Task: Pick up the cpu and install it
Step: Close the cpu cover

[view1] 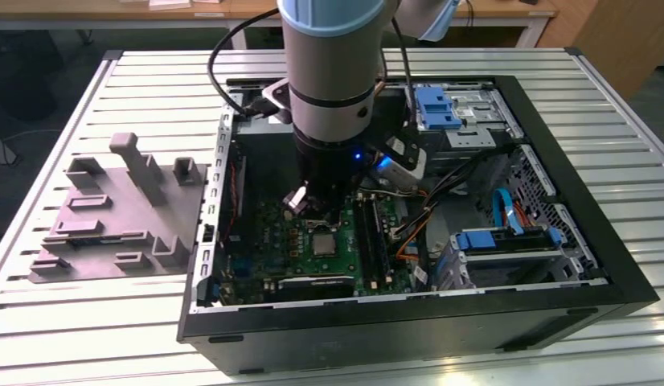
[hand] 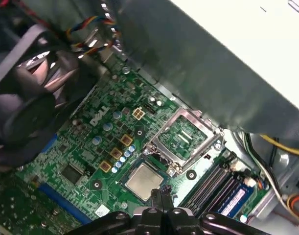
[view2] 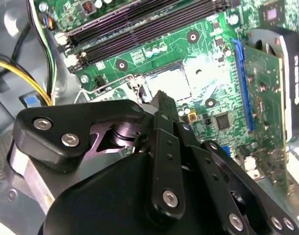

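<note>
Jaws of the gripper (hand: 161, 192) were squeezed close together into one thin black point, and nothing could be seen between them. Right under that point, just to one side of it, lay the cpu (hand: 144, 180). It was a small flat silver square and it sat down inside its socket on the green motherboard (hand: 90, 147).

The metal lid (hand: 186, 134) of the socket stood tipped up and open, a little way beyond the cpu from the jaws. That made sense: the lid has to be out of the way for the chip to drop in flat. With the lid up, the chip was not clamped down yet (so the job looked close to done, but not all done). The jaws were so near the chip that I could not tell if the tip was touching it or hanging just above it.

Long dark memory slots (hand: 213, 183) ran beside the jaws, on the side near the lid.

In the exterior view the arm (view1: 332, 80) came almost straight down into the open computer case (view1: 589, 265), with its wrist low over the board. Coming straight down like that kept it away from the case walls and the wires. Far off from the jaws, outside the case, a grey plastic holder (view1: 107, 217) lay on the slatted table (view1: 53, 322).
</note>
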`<state>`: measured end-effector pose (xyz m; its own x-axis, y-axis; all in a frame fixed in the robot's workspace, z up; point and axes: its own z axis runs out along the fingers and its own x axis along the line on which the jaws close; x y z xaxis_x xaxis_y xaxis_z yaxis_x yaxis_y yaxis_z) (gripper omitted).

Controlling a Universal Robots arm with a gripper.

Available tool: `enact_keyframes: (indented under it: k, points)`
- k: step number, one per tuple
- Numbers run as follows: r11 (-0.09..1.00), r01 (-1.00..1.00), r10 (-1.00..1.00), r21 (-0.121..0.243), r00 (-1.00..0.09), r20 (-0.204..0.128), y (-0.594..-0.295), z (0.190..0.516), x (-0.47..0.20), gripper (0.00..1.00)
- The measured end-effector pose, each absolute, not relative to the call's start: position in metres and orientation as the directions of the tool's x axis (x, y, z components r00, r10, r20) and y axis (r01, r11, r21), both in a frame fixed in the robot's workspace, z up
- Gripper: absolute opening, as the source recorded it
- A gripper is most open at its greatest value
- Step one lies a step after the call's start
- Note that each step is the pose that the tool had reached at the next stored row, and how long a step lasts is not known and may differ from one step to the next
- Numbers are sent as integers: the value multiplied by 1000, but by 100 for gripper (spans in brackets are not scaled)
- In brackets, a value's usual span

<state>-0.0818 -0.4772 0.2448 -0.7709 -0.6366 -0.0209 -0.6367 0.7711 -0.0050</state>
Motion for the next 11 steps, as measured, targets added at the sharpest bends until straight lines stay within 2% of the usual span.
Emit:
enact_keyframes:
  k: [2, 6, 11]
  points:
    - [765, -644, -644, 5, -765, -30, -477, 245, -79, 11]
    - [762, -646, -641, 59, -764, -75, -477, 245, -73, 11]
    - [719, -692, -688, 62, -722, -78, -477, 239, -71, 11]
